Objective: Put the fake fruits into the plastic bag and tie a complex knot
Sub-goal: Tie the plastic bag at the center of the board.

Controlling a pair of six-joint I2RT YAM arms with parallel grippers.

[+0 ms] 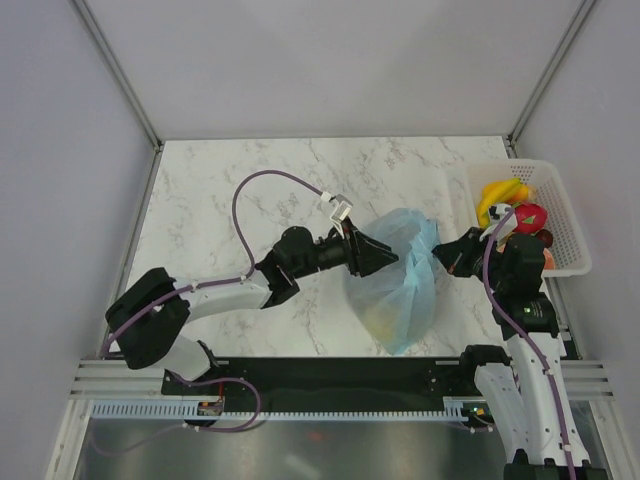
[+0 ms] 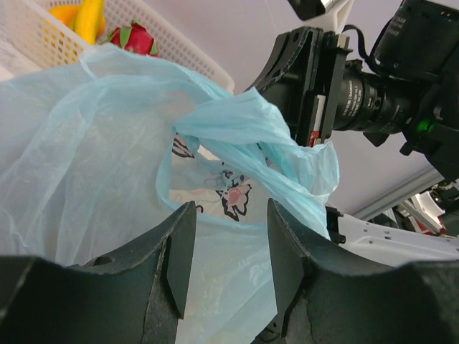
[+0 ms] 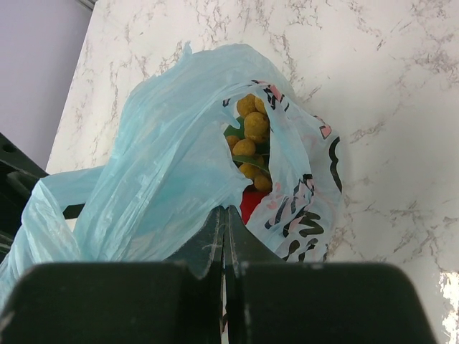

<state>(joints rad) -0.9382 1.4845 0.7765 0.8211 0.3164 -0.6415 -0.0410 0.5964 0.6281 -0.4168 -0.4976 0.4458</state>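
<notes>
hidden: fake fruits (image 3: 249, 136) mostly behind plastic bag (image 3: 158, 186) | cut off: basket (image 2: 179, 50) at edge

White marble-veined table (image 1: 250, 180) — plain pale walls (image 1: 330, 60), metal corner posts (image 1: 115, 70), soft even light

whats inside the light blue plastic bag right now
The thin light-blue plastic bag shows a yellow-tan round cluster fruit beside something red. Anything deeper is hidden by the film.
</notes>
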